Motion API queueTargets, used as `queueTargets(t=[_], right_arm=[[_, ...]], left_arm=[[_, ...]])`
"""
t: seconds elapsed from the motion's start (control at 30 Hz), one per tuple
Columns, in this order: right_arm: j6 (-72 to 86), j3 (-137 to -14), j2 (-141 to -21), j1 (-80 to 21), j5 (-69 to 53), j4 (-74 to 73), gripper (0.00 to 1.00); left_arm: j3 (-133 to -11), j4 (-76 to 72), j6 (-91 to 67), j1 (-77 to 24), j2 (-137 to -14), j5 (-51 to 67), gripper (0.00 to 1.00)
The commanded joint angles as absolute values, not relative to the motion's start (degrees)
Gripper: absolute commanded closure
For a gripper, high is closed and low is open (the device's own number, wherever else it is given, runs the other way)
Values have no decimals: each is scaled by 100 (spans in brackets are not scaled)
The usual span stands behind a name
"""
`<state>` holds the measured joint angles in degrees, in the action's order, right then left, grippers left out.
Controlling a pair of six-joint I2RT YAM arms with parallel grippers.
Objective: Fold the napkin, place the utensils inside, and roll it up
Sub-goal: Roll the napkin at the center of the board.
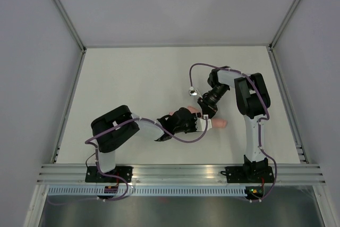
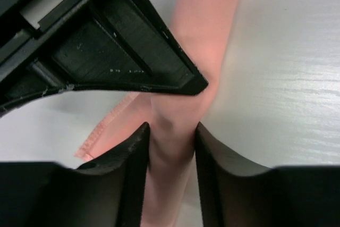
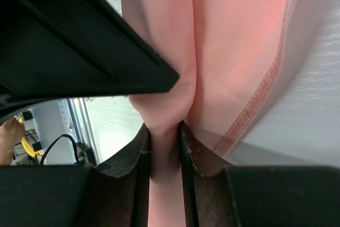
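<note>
The pale pink napkin (image 1: 220, 124) is bunched into a narrow roll at mid-table, mostly covered by both grippers. My left gripper (image 1: 196, 124) is shut on the roll; in the left wrist view its fingertips (image 2: 171, 136) pinch the pink cloth (image 2: 207, 25), with a hemmed edge lying to the left. My right gripper (image 1: 207, 114) is also shut on it; in the right wrist view its fingers (image 3: 164, 136) squeeze a fold of the napkin (image 3: 234, 51). The two grippers touch or nearly touch, and each shows as a black wedge in the other's view. The utensils are hidden.
The white table (image 1: 133, 78) is walled at the left, back and right. An aluminium rail (image 1: 180, 173) runs along the near edge by the arm bases. Purple cables (image 1: 186, 140) loop beside both wrists.
</note>
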<state>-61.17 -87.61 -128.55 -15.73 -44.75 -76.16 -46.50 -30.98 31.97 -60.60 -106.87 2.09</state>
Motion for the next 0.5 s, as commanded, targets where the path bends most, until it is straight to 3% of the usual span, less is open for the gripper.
queueTargets(t=[0.0, 0.27, 0.4, 0.47], right_arm=[[-6398, -8745, -13192, -1529, -3779, -6776, 94], [-6355, -8710, -13052, -1503, -3850, -6706, 86], [-6232, -8535, -12684, -1486, -3911, -6495, 63], [-6100, -8350, -12332, -1477, -3964, -6268, 58]], left_arm=[[-4913, -2506, 3375, -6108, -10925, 589, 60], [-4983, -2417, 3015, -6100, -11101, 676, 84], [-5053, -2233, 2787, -6065, -11109, 843, 91], [-5168, -1970, 2681, -6012, -11153, 1019, 92]])
